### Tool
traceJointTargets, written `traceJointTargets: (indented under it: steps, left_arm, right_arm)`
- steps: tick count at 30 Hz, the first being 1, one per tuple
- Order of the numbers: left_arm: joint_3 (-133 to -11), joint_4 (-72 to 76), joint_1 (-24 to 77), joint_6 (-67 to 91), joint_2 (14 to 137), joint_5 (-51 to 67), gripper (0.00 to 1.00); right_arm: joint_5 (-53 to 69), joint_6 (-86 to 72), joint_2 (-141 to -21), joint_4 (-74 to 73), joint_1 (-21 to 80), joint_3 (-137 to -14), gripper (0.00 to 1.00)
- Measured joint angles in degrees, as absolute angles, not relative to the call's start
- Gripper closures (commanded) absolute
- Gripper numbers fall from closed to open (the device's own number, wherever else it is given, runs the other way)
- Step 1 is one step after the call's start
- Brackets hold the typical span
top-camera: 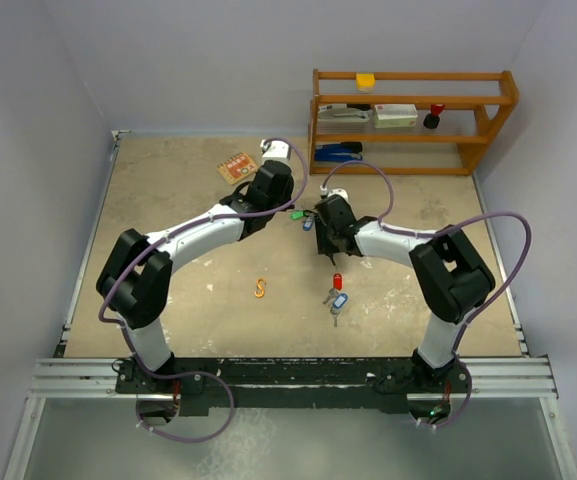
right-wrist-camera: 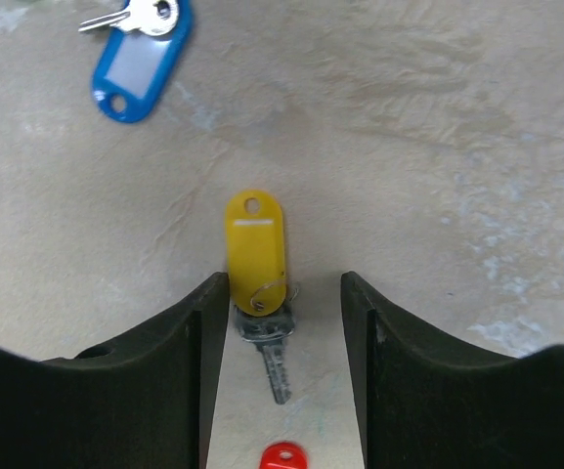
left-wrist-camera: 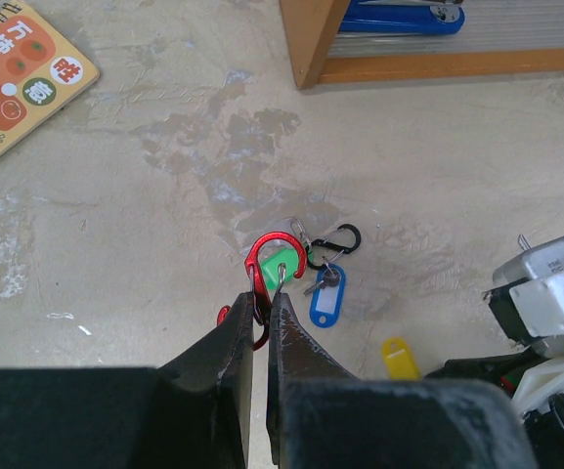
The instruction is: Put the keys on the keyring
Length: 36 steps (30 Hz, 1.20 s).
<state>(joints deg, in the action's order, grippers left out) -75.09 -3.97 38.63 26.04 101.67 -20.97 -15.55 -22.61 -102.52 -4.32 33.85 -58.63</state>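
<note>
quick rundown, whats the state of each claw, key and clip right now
left claw, shut on the red clip
red clip, pinched at its side by the left claw
green-tag key, tag showing through the red clip's loop
right claw, open, straddling the yellow-tag key
yellow-tag key, flat on the table, not gripped
blue-tag key, flat on the table

Robot lab cell is indicated: worn beige tabletop [top-camera: 188, 300] enclosed by plain grey walls [top-camera: 28, 150], silver aluminium mounting rail [top-camera: 78, 372] at near edge.
</note>
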Motion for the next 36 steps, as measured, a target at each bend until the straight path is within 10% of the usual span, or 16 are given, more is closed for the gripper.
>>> traceJointTargets:
  steps: [13, 36]
  left_arm:
    - [-75.09, -3.95, 38.63, 26.04, 101.67, -20.95, 1.0]
    - [-75.09, -3.92, 38.63, 26.06, 101.67, -20.93, 1.0]
  right_arm:
    - [-29.08, -23.53, -104.09, -9.17, 33.74, -61.14, 0.47]
    - [-18.83, -14.81, -89.62, 0.03, 33.69, -49.82, 0.52]
